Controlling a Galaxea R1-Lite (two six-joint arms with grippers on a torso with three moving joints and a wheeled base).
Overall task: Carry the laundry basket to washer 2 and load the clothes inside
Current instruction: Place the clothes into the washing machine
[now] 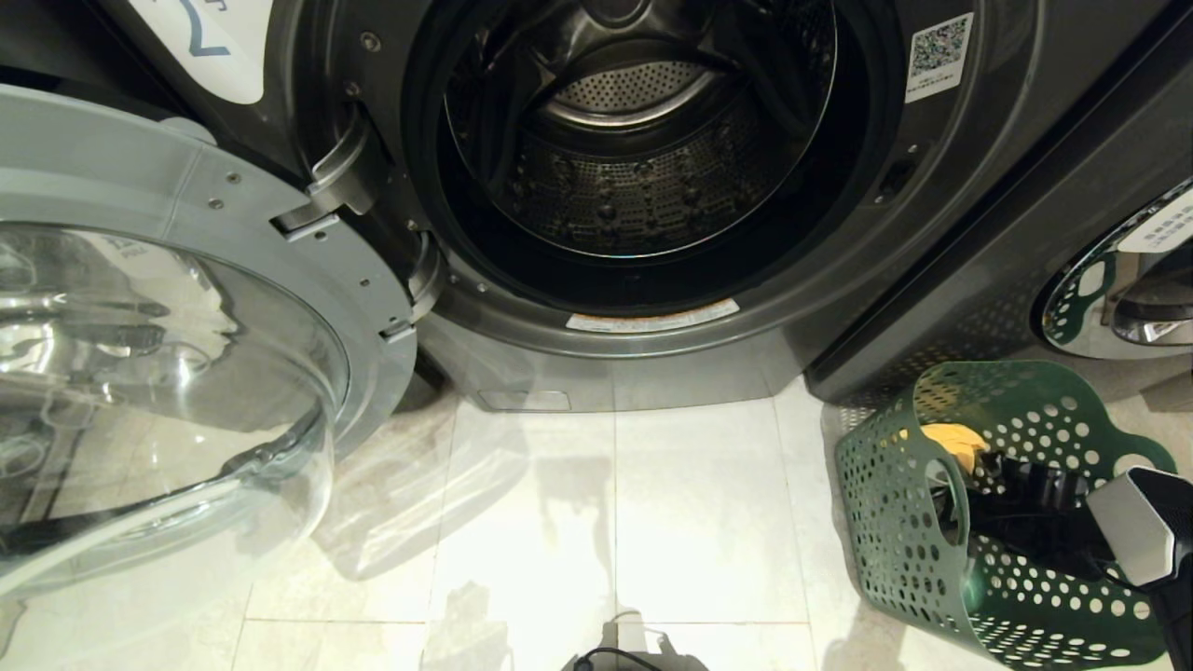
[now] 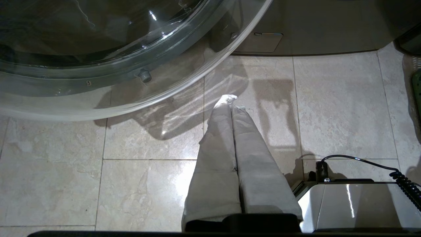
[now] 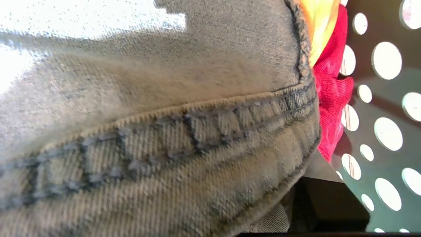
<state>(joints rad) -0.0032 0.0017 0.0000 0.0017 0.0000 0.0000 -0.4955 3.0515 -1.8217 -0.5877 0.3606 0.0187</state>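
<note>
Right gripper down in laundry basket at 4 o'clock, against denim trousers; grip unclear. Left gripper closed, empty.

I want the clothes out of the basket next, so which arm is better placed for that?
Right. The right gripper is already inside the laundry basket, up against the denim trousers. The left gripper hangs shut over the floor tiles.
</note>
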